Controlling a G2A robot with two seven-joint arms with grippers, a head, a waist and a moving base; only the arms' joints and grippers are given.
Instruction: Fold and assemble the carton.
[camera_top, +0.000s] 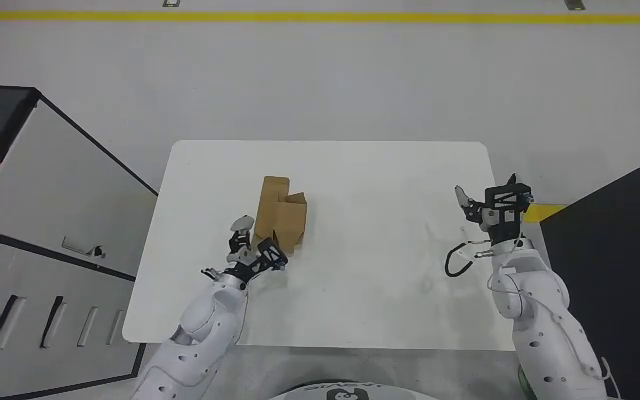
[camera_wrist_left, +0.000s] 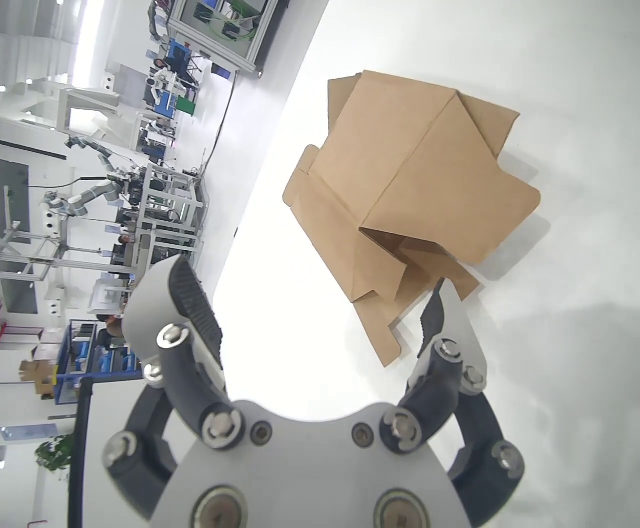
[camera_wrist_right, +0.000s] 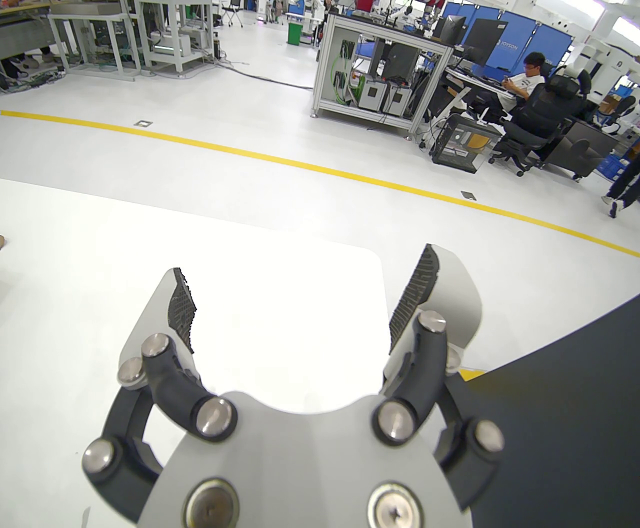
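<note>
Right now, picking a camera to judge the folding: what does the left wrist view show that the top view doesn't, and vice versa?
Left wrist view: the carton close up, with its hollow open end and loose flaps. Top view: the open right gripper far off at the right edge of the white table. Both: the half-folded carton lying near the open left gripper.
</note>
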